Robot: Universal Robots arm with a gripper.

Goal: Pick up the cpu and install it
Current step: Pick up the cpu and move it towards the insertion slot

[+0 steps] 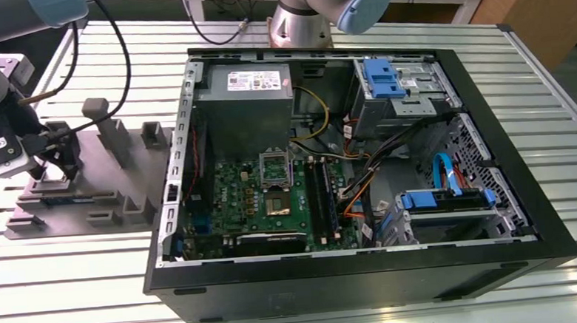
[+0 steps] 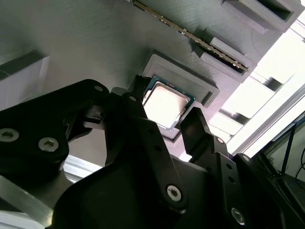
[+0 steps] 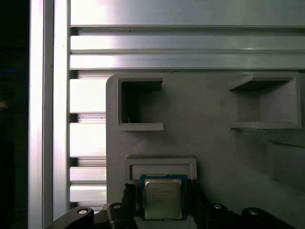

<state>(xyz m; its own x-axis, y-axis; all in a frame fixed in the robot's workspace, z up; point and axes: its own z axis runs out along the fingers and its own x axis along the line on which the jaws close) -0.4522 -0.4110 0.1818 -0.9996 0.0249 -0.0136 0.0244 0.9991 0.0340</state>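
- Your gripper [image 1: 57, 173] hung low over the tray [image 1: 97, 179], at the tray end farthest from the case [image 1: 374, 283].
- Its jaws stood partly open and straddled the cpu [image 3: 163, 199]; they held nothing.
- In both wrist views one black finger [image 2: 136, 102] stood on each side of the chip, close to its edges. In the first wrist view a thin strip of the seat showed between finger and chip on either side.
- The cpu lay flat in a raised square seat [image 3: 161, 167] moulded into the tray, with its metal top facing up and its dark green rim showing all round.
- A memory stick [image 2: 190, 37] stood on edge in a slot of the tray, near the seat but apart from it.
- Two square pockets [image 3: 140, 107] in the tray lay beyond the seat in the first wrist view.
- The tray rested on the slatted metal table [image 1: 78, 291], just beside the case on the exterior view's left.
- The case lay on its side with its cover off, and the motherboard [image 1: 241, 197] sat inside on the side nearest the tray.
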